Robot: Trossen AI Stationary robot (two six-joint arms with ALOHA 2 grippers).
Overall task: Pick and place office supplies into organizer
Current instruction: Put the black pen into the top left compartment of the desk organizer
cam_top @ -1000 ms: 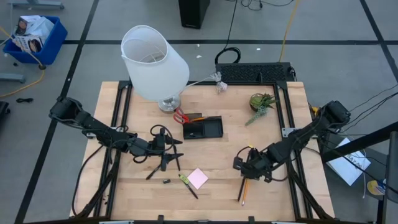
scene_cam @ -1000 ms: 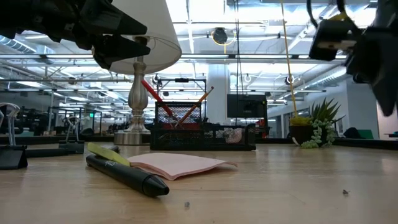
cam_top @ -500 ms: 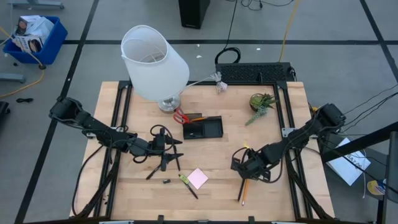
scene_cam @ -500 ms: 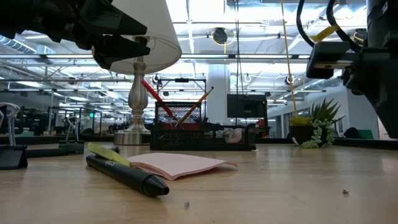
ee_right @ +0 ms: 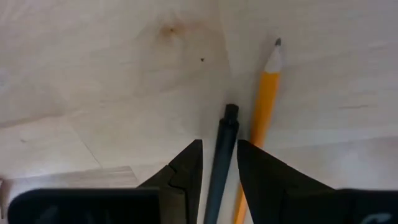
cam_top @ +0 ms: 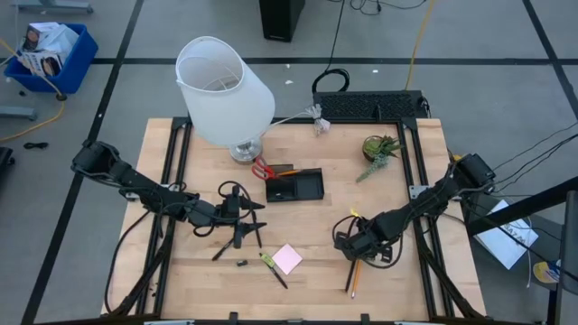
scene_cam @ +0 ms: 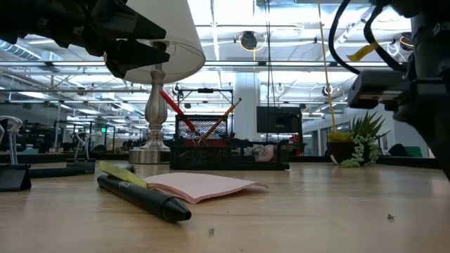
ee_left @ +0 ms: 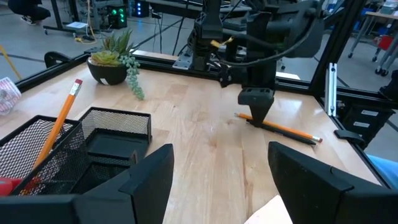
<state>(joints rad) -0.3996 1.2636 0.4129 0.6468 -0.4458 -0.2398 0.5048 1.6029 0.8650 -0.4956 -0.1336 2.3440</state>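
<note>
The black mesh organizer (cam_top: 294, 186) stands mid-table, with red-handled scissors (cam_top: 262, 168) and an orange pencil (ee_left: 62, 121) leaning out of it. A dark pen (ee_right: 222, 149) and an orange pencil (ee_right: 264, 93) lie side by side on the wood at the near right. My right gripper (ee_right: 219, 168) points steeply down over them, narrowly open, with one finger on each side of the dark pen. My left gripper (ee_left: 221, 180) hovers wide open left of centre, holding nothing. A pink sticky pad (cam_top: 288, 259), a yellow-green marker (cam_top: 267, 260) and a black pen (cam_top: 276, 273) lie near the front. My right gripper comes from above with its fingers (ee_right: 186, 168) lying along the dark pen, near one end (ee_right: 230, 115), which lies flat on the table. I cannot tell whether the fingers touch it.
A white-shaded lamp (cam_top: 224, 90) stands at the far left. A small potted plant (cam_top: 379, 149) stands at the far right. Dark pens (cam_top: 226, 246) lie under the left arm, and a tiny black bit (cam_top: 242, 264) lies near the marker. Bare wood lies between the organizer and the right gripper.
My right gripper has sunk toward the pen and pencil at the near right and has tipped more steeply downward. Its finger gap is unchanged.
</note>
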